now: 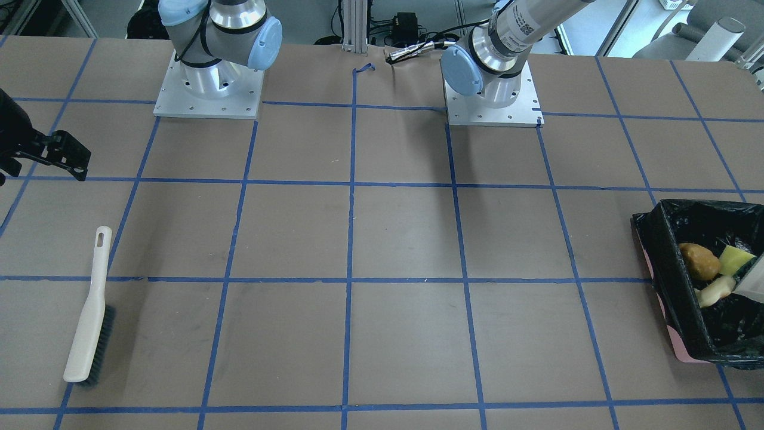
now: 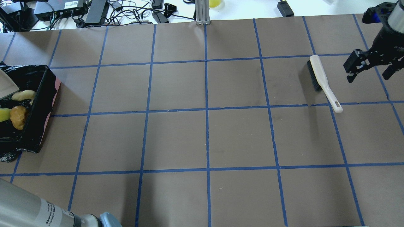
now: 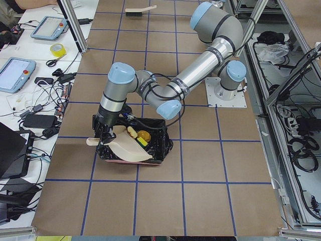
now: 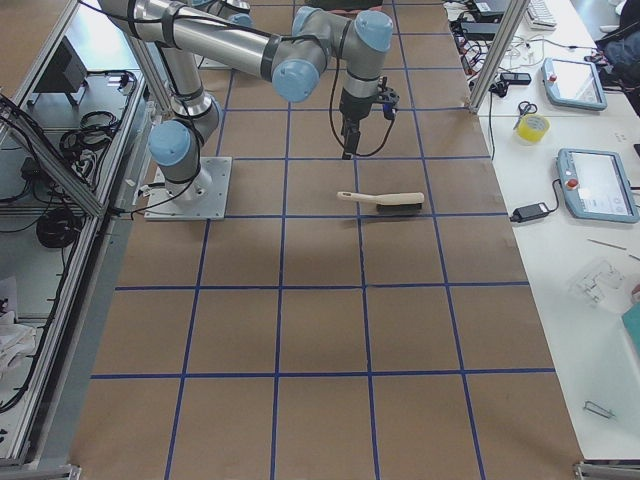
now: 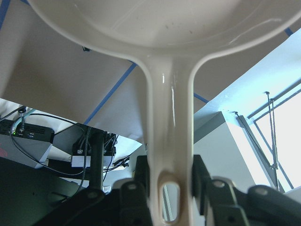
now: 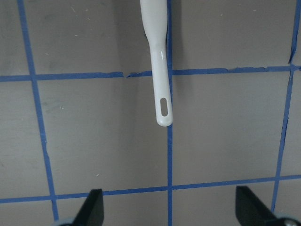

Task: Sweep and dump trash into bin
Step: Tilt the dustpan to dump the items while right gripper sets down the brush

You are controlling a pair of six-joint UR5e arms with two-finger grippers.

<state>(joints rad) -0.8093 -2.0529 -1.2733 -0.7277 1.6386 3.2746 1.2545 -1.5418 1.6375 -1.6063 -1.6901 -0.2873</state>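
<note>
On the desk (image 2: 205,138), the bin (image 1: 668,280) has the dustpan (image 3: 131,148) tilted over it, its handle pinched by the left claw (image 5: 169,183). Well away from the bin lies the brush (image 2: 318,77), with the right claw (image 2: 368,74) spread beside it. All the trash (image 1: 699,261) lies inside the bin. Dumping looks done, so the next move is probably to lift the dustpan clear.

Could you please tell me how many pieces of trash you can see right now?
3, all inside the bin: the brown lump, the yellow-green square beside it, and the cream slice next to both. The dustpan over the bin may hide more.
</note>
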